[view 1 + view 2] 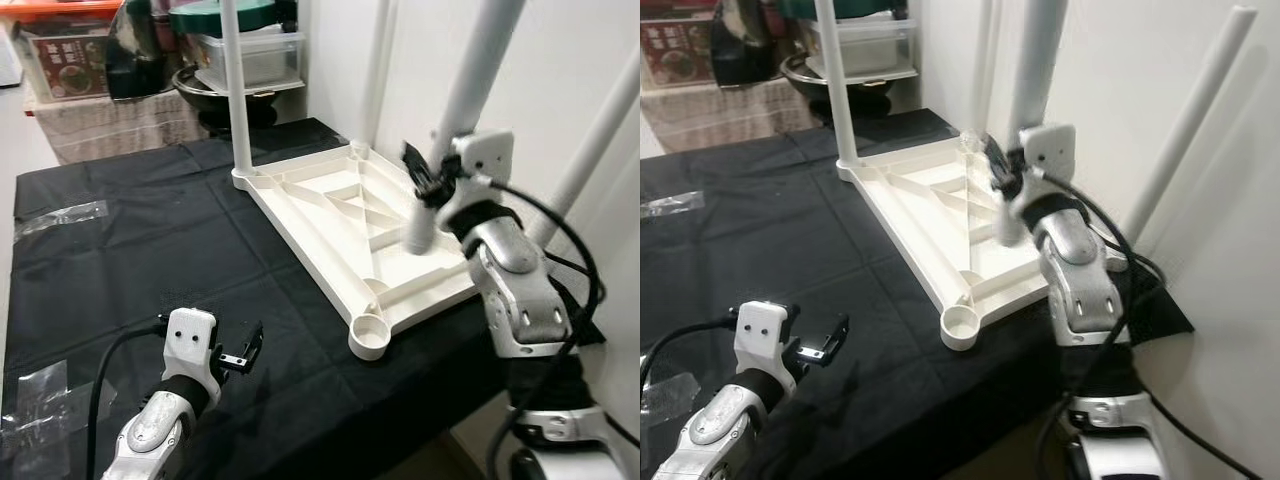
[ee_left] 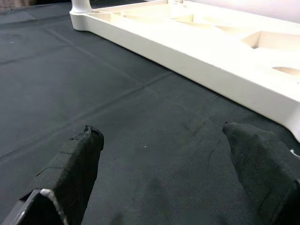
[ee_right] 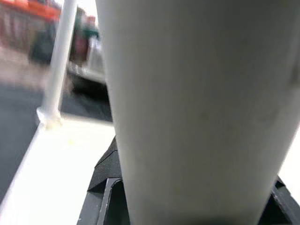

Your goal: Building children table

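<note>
Here, right claw (image 1: 428, 178) clamped on white table leg (image 1: 470, 90) — over upturned tabletop (image 1: 330, 215), left claw (image 1: 238, 350) spread apart

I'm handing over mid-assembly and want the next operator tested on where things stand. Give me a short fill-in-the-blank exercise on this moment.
1. The right gripper is shut on a white ____.
2. The white tabletop lies upside down on a ____ cloth.
3. The left gripper hovers over the cloth with its fingers ____.
4. The corner socket nearest the left gripper is ____.

Missing words: leg; black; open; empty
</note>
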Controlling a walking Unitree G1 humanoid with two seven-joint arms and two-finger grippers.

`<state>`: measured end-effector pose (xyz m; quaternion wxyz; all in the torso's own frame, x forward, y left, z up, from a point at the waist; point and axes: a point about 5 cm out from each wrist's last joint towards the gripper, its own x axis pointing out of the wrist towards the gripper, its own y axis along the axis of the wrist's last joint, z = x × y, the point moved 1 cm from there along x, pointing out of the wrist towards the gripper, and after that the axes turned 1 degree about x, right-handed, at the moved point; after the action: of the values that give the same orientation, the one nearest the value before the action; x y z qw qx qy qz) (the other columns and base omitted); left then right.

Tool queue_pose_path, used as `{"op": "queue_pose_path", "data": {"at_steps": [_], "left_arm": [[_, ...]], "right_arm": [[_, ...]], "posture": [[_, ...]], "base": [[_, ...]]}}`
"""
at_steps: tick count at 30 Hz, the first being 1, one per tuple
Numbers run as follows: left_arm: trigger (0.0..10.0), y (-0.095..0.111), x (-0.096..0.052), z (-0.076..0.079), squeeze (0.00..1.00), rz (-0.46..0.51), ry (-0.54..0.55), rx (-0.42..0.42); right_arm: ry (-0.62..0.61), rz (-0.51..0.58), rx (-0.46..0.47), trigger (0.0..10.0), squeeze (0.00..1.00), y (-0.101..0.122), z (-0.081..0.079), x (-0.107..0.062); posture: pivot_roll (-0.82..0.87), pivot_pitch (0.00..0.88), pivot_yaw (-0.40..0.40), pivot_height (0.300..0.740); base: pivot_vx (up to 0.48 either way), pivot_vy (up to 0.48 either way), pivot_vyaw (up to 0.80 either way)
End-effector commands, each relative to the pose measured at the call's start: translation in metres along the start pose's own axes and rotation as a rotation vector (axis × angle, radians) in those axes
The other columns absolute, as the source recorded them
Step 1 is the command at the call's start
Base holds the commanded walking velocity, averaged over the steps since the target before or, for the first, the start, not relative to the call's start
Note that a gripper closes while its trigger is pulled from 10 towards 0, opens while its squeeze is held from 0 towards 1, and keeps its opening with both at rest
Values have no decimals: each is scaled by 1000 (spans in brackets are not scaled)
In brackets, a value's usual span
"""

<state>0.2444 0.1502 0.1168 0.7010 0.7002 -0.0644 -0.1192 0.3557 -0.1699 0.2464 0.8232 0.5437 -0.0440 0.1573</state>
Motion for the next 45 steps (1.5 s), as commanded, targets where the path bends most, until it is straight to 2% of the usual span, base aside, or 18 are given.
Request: {"op": "queue_pose_path", "data": {"at_steps": [1, 4, 9, 14, 16, 19, 24, 25, 26, 27, 29, 33, 34, 35, 37, 42, 44, 45], "left_arm": [[10000, -5, -1, 0, 0, -17, 3, 5], [10000, -6, -2, -1, 0, -20, 8, 9], [10000, -6, 0, -2, 0, -23, 10, 13], [10000, -6, 1, -1, 0, -22, 12, 13], [10000, -6, 1, -1, 0, -27, 15, 15], [10000, -7, 1, -2, 0, -29, 17, 16], [10000, -7, 3, -3, 0, -27, 24, 14], [10000, -7, 3, -3, 0, -27, 24, 14], [10000, -6, 3, -3, 0, -26, 23, 11], [10000, -6, 3, -3, 0, -26, 23, 11], [10000, -6, 4, -2, 0, -24, 21, 10], [10000, -5, 5, -3, 0, -19, 27, 14], [10000, -6, 3, -5, 0, -19, 35, 14], [10000, -6, 3, -5, 0, -19, 35, 14], [10000, -8, -1, -9, 0, -28, 46, 18], [10000, -10, -5, -15, 0, -35, 67, 22], [10000, -11, -12, -32, 0, -48, 127, 40], [10000, -11, -12, -32, 0, -48, 127, 40]], "right_arm": [[8, -5, -62, 10000, 0, -2, -3, 0], [84, -53, -130, 10000, 0, -13, -14, -3], [221, -52, -84, 10000, 0, -17, -42, -6], [314, -63, 47, 10000, 0, -22, -77, -12], [408, -96, 163, 10000, 0, -22, -105, -21], [452, -112, 202, 10000, 0, -21, -116, -26], [485, -121, 443, 10000, 0, -8, -134, -30], [485, -121, 443, 10000, 0, -8, -134, -30], [455, -109, 544, 10000, 0, -1, -135, -26], [455, -109, 544, 10000, 0, -1, -135, -26], [433, -84, 666, 10000, 0, 9, -138, -21], [431, -76, 613, 10000, 0, 9, -138, -19], [396, -86, 520, 10000, 0, -1, -126, -17], [396, -86, 520, 10000, 0, -1, -126, -17], [334, -93, 418, 10000, 0, -11, -101, -10], [289, -78, 357, 10000, 0, -11, -83, -4], [235, -49, 333, 10000, 0, -7, -60, 3], [235, -49, 333, 10000, 0, -7, -60, 3]], "posture": [[69, 0, -82, 740], [70, 0, -84, 740], [72, 0, -88, 740], [79, 0, -92, 740], [81, 0, -94, 740], [81, 0, -95, 740], [76, 0, -92, 740], [76, 0, -92, 740], [74, 0, -92, 740], [74, 0, -92, 740], [75, 0, -91, 740], [80, 0, -95, 740], [84, 0, -98, 740], [84, 0, -98, 740], [83, 0, -100, 740], [83, 0, -100, 740], [84, 0, -97, 740], [84, 0, -97, 740]], "base": [[0, 0, 0], [0, 0, 0], [0, 0, 0], [0, 0, 0], [0, 0, 0], [0, 0, 0], [0, 0, 0], [0, 0, 0], [0, 0, 0], [0, 0, 0], [0, 0, 0], [0, 0, 0], [0, 0, 0], [0, 0, 0], [0, 0, 0], [0, 0, 0], [0, 0, 0], [0, 0, 0]]}}
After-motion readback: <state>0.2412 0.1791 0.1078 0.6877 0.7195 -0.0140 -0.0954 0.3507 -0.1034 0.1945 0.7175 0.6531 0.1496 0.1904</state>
